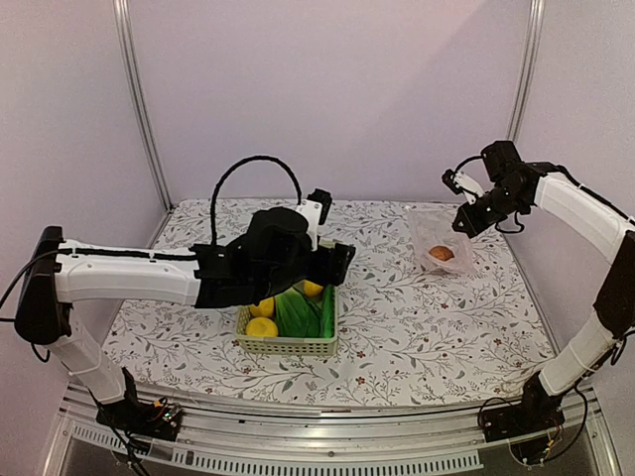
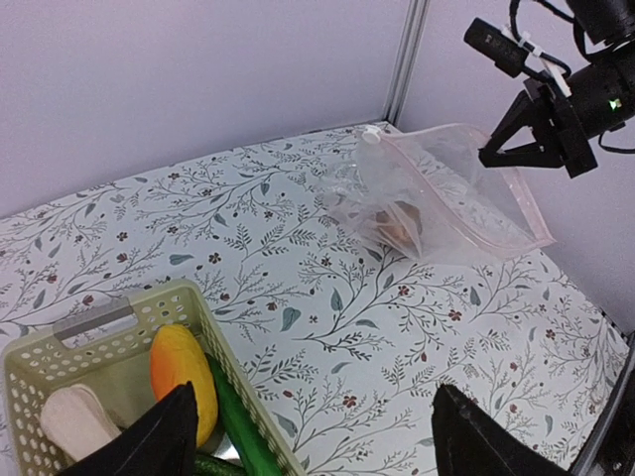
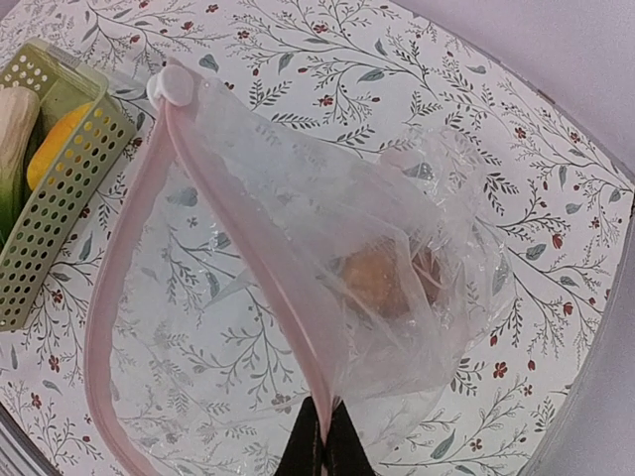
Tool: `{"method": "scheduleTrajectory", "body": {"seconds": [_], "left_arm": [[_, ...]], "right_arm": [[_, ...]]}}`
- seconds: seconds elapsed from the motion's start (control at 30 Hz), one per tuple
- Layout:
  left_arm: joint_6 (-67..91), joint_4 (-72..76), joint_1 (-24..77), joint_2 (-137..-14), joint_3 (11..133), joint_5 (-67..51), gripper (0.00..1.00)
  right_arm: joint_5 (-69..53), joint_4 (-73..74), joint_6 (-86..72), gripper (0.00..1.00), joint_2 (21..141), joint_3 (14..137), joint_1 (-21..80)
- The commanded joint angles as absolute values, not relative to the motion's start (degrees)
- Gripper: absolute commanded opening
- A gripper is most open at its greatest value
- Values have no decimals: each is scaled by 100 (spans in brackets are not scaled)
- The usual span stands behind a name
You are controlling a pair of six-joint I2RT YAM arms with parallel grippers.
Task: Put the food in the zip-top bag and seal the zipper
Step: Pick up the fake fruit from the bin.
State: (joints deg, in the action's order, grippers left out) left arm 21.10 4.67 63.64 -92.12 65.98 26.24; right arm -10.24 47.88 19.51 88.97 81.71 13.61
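The zip-top bag [image 1: 437,238] lies at the far right of the table, its pink-edged mouth lifted open. A small brown-orange piece [image 3: 377,280] sits inside it. My right gripper [image 3: 324,446] is shut on the bag's zipper edge [image 3: 248,248], whose white slider [image 3: 174,84] is at the far end. My left gripper [image 2: 313,402] is open and empty, hovering over the right edge of the basket [image 1: 288,345]. The basket holds yellow lemons [image 1: 262,326], a bok choy [image 1: 296,312] and a green cucumber [image 1: 327,309].
The table wears a floral cloth [image 1: 417,327]. Pale walls with metal corner posts [image 1: 139,99] close in the back and sides. The left arm [image 1: 129,276] reaches across the left half, hiding part of the basket. The basket [image 3: 60,198] also shows at the left of the right wrist view.
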Motion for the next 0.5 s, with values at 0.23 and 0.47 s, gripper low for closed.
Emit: {"method": "scheduleTrajectory", "body": {"seconds": [0.23, 0.47], "left_arm": [[2980, -579, 5963, -9398, 6781, 2421, 77], [3232, -1016, 5782, -9449, 6665, 2193, 76]], "right_arm": [[-1221, 4679, 1970, 0, 8697, 8051, 1403], [-1199, 4701, 1974, 0, 8580, 7972, 1405]]}}
